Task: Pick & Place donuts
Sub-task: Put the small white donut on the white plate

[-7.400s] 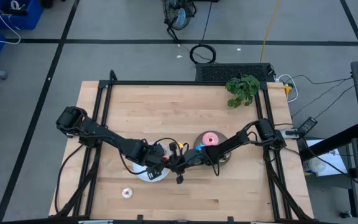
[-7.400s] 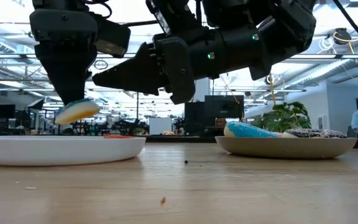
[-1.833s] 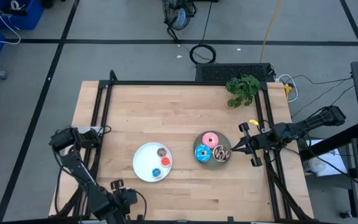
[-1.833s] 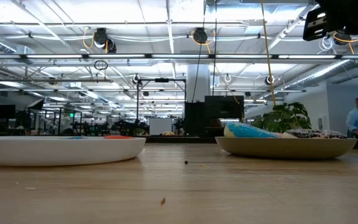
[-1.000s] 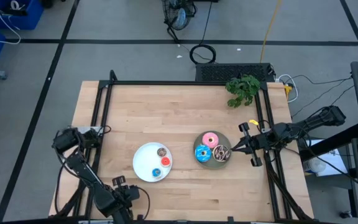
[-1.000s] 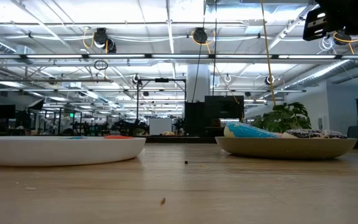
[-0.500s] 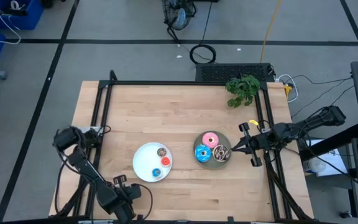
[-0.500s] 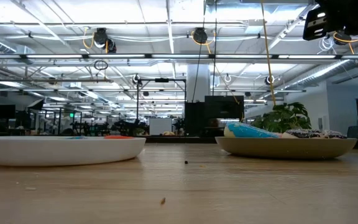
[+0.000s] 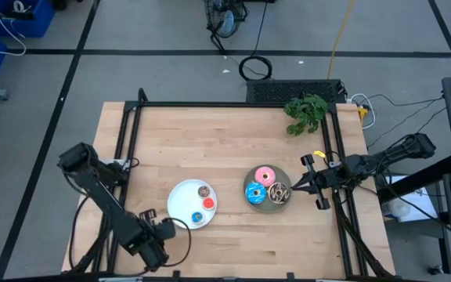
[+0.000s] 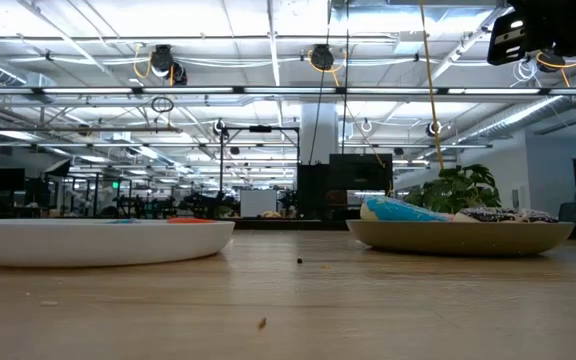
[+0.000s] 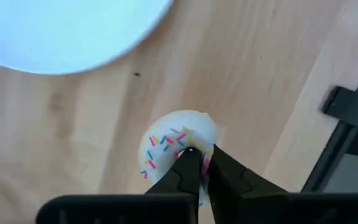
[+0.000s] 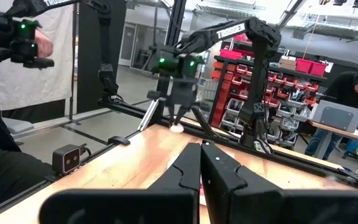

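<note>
Since a second ago, the left arm has swung its elbow out and moved a little toward the plates, and its fingers have pinched in. The left gripper (image 11: 196, 163) is now clamped on the rim of the white-pink mini donut (image 11: 174, 146), one finger in the hole, and has lifted it. This donut is held above the bare wood surface (image 9: 210, 141), near the front edge and just beside the white plate (image 9: 182, 205). That plate already has three mini donuts (image 9: 204, 203), so this one likely belongs there too. The grey plate (image 9: 284, 177) holds the three larger donuts (image 9: 265, 186). The left arm bends low across the front corner. The right gripper (image 9: 292, 190), pressed together and empty, waits beside the grey plate.
</note>
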### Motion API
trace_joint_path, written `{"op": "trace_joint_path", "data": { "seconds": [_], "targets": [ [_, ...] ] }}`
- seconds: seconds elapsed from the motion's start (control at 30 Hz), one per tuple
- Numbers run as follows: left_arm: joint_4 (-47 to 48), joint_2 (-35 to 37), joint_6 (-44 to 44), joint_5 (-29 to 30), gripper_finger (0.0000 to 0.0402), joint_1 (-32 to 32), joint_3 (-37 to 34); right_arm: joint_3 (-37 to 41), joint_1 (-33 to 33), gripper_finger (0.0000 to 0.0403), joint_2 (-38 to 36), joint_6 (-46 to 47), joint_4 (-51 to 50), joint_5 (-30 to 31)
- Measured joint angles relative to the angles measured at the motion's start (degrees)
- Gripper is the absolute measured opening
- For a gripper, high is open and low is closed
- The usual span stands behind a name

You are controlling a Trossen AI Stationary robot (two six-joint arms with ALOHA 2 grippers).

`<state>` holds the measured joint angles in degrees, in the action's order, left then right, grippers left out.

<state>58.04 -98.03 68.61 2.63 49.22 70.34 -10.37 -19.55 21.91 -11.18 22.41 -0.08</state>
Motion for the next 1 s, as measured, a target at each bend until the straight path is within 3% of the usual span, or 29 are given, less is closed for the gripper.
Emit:
{"op": "trace_joint_path", "data": {
  "seconds": [0.2,0.5,0.77,1.0],
  "targets": [
    [7.73,4.65,-3.35,2.90,0.0018,-2.46,1.64,0.00,0.00,0.0000,0.00,0.00,0.02,0.00],
    [16.61,5.10,-9.47,8.42,0.0018,-4.25,10.67,0.00,0.00,0.0000,0.00,-0.01,0.00,0.00],
    [22.04,5.12,-9.93,8.88,0.0018,-5.37,17.87,0.00,0.00,0.0000,0.02,0.96,-0.04,0.00],
    [22.76,5.10,-15.31,10.63,0.0007,-8.21,18.30,0.00,0.00,0.0000,0.02,1.07,-0.06,-0.01]
  ]
}}
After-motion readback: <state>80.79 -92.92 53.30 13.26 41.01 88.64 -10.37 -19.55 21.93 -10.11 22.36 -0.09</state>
